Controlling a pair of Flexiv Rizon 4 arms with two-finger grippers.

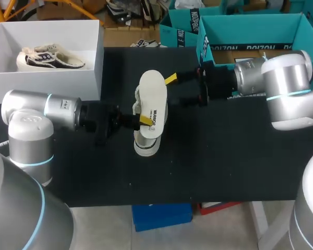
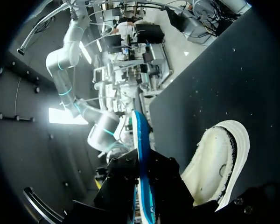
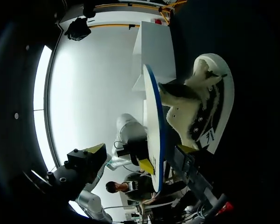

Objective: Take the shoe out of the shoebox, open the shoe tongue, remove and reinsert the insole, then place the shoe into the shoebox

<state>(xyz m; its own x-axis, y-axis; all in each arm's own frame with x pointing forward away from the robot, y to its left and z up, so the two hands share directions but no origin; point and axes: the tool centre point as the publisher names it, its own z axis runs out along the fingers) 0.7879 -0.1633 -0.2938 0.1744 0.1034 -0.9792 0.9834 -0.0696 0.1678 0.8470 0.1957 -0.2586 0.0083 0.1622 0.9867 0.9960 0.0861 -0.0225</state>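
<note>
Head view: my left gripper [image 1: 141, 121] pinches the insole [image 1: 152, 88] over the shoe [image 1: 145, 147] mid-table. My right gripper [image 1: 176, 91] is spread wide beside it.

Left wrist view: the insole sits edge-on between my fingers.

Right wrist view: the insole stands between my parted fingers.

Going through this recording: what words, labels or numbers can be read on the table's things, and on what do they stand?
Nothing can be quoted.
On the insole: a dark line of print, too blurred to read.
On the shoe: a small white tag, marks too small to read.
On the white shoebox: no print shows.
</note>
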